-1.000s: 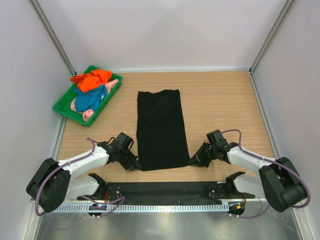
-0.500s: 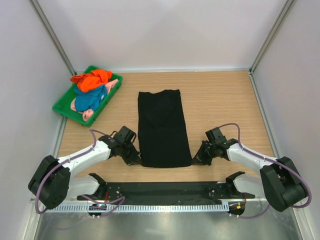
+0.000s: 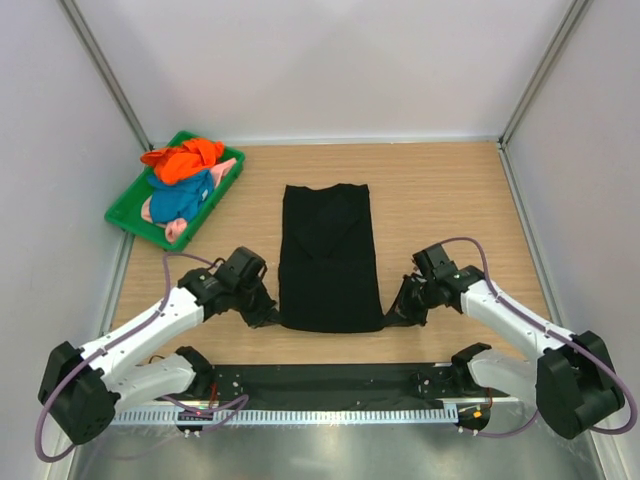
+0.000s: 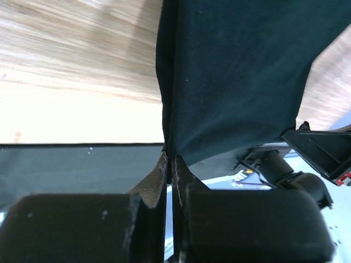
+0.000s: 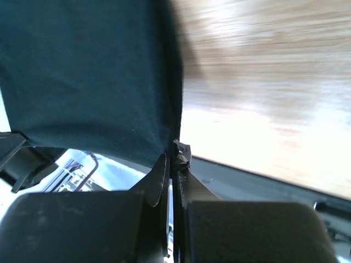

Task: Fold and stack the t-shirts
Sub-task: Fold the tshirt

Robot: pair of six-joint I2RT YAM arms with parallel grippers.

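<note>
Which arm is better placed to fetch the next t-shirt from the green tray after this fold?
Left, probably. The green tray sits far left, nearer the left gripper; the right gripper is across the black t-shirt. Both pinch its near corners.

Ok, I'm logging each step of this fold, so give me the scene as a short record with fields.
black t-shirt: folded to a long strip, near edge lifted off the table
left gripper: shut on its near left corner
right gripper: shut on its near right corner
green tray: far left, holding a heap of orange, blue and pink t-shirts
stack: not yet started
</note>
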